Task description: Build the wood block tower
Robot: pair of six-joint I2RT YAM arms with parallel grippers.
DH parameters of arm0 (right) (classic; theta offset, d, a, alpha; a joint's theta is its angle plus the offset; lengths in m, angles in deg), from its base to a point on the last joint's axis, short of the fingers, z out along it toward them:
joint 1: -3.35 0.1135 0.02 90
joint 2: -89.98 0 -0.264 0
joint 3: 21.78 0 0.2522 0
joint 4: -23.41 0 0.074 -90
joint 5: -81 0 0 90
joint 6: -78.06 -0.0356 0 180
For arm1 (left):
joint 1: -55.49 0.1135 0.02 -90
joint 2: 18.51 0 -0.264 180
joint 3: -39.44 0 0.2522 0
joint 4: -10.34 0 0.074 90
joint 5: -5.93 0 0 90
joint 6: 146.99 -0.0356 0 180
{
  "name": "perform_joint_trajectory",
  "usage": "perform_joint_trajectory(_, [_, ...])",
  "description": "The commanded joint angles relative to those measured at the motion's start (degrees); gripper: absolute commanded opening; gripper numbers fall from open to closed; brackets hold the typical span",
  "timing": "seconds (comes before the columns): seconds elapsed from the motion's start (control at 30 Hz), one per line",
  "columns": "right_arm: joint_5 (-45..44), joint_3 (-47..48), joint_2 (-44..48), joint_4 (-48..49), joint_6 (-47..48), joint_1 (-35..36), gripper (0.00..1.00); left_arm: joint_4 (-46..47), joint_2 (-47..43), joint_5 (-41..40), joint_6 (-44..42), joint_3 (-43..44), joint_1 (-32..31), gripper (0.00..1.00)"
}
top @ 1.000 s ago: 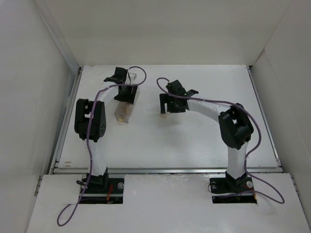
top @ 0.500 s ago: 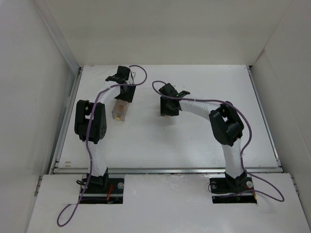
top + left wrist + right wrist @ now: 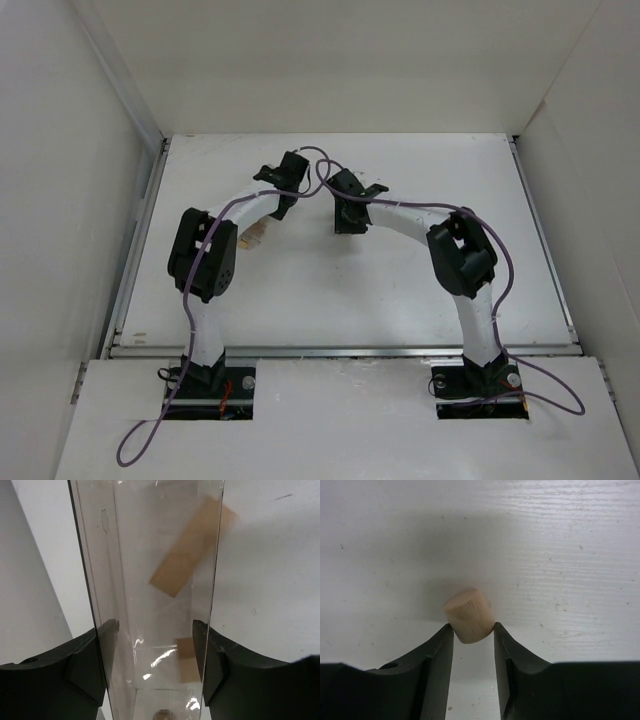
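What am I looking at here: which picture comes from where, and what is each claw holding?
These are two robot arms bolted at the near edge of a white table. The wide picture looks down from above and behind them. The other two come from a camera on each wrist, with that arm's own black fingers at the bottom. The left gripper clamps a clear plastic box with tan wooden blocks inside. The right gripper pinches a small round wooden block over the table.
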Motion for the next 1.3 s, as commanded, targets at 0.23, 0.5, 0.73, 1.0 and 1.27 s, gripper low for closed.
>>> perform_joint_trajectory(0.23, [-4.8,-3.5,2.1,-0.7,0.4,0.7,0.19,0.0,-2.0,-4.7,-1.5,3.5,-2.5,0.00])
perform_joint_trajectory(0.5, [-3.6,-7.2,6.3,1.2,0.4,-1.7,0.18,-4.3,-8.4,27.6,4.1,6.1,6.6,0.00])
perform_joint_trajectory(0.73, [1.6,-12.8,11.5,6.5,2.1,-3.7,0.18,-1.8,-6.5,56.9,6.7,1.4,18.9,0.00])
perform_joint_trajectory(1.0, [5.8,-13.3,12.5,9.2,5.0,-3.7,0.18,-0.7,0.6,76.9,6.8,-1.0,30.0,0.01])
perform_joint_trajectory(1.27, [4.9,-8.8,9.1,6.5,5.5,-3.7,0.21,-1.3,3.7,78.0,8.3,-3.4,33.3,0.35])
